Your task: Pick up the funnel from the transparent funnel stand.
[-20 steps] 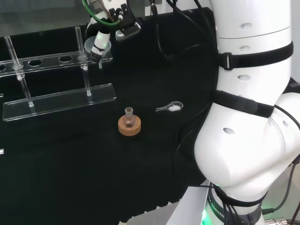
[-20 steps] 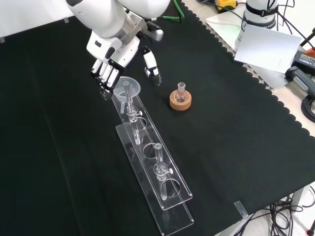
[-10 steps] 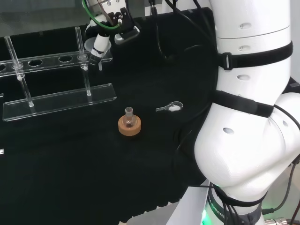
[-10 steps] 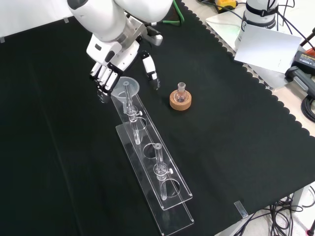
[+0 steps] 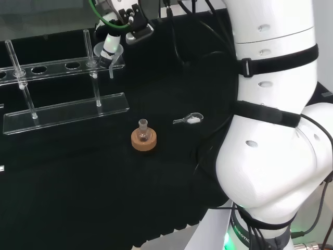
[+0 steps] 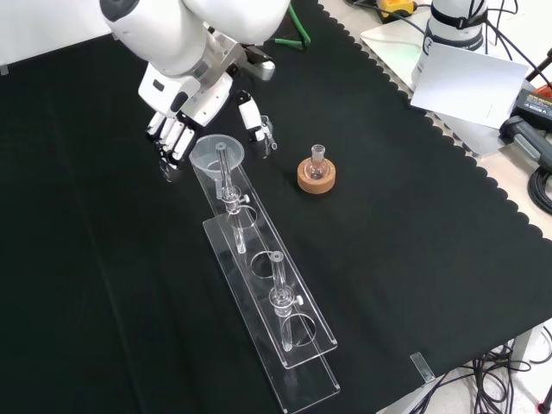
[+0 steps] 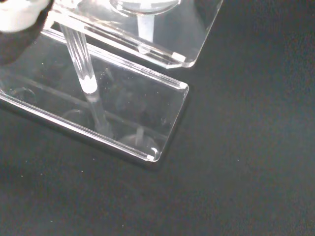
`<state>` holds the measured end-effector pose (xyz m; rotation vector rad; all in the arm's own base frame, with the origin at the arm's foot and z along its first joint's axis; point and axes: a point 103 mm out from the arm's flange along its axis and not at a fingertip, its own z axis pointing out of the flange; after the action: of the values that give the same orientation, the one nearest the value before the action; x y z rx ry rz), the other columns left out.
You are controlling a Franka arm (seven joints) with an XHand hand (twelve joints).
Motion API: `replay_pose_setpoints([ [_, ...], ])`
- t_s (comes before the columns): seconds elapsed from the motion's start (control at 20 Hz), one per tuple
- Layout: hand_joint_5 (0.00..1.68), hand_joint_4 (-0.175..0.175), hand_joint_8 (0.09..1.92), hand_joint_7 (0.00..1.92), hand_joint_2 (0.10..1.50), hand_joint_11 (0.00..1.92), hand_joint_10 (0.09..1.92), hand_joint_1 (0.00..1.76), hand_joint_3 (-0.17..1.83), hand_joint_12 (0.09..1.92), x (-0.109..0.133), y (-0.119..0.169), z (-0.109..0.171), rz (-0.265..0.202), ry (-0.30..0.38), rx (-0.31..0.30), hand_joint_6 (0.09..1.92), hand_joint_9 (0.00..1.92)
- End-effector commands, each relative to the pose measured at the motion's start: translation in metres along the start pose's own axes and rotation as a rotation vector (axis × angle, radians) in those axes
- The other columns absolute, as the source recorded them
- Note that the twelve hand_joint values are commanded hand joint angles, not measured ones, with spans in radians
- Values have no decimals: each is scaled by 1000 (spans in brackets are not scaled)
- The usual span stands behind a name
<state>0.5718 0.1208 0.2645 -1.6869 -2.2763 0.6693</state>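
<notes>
The hand (image 6: 185, 108), black and white with jointed segments, hangs at the far end of the rack in the front view, its fingers (image 6: 170, 138) pointing down side by side on the left of the funnel and its thumb (image 6: 253, 119) reaching down on the right. Fingers and thumb stand apart with the funnel's rim between them, and I cannot tell if any of them touches it. The funnel (image 6: 216, 153) is clear, with a wide round mouth, and it sits in the end hole of the upper shelf of the transparent funnel stand (image 6: 297, 341). This stand is made of two long flat clear plates, one above the other, joined by thin round rods, and the upper plate has a row of round holes. In the wrist view the stand's rounded corner (image 7: 167, 130) and a glossy rod are close. To the right in the front view, a small round glass flask (image 6: 316, 166) rests on a brown cork ring (image 6: 316, 178). The black cloth (image 6: 414, 241) is matte, with a scalloped edge.
</notes>
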Motion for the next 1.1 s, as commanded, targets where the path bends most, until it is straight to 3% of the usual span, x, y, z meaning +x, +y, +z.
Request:
replay_pose_setpoints([
  [0.05,207,-16,574,203,488,47,683,719,399,1515,-2,3,3,-4,-14,31,87,320],
  [1.1,466,14,533,545,464,146,583,774,529,1457,1,5,4,-7,15,-15,87,549],
])
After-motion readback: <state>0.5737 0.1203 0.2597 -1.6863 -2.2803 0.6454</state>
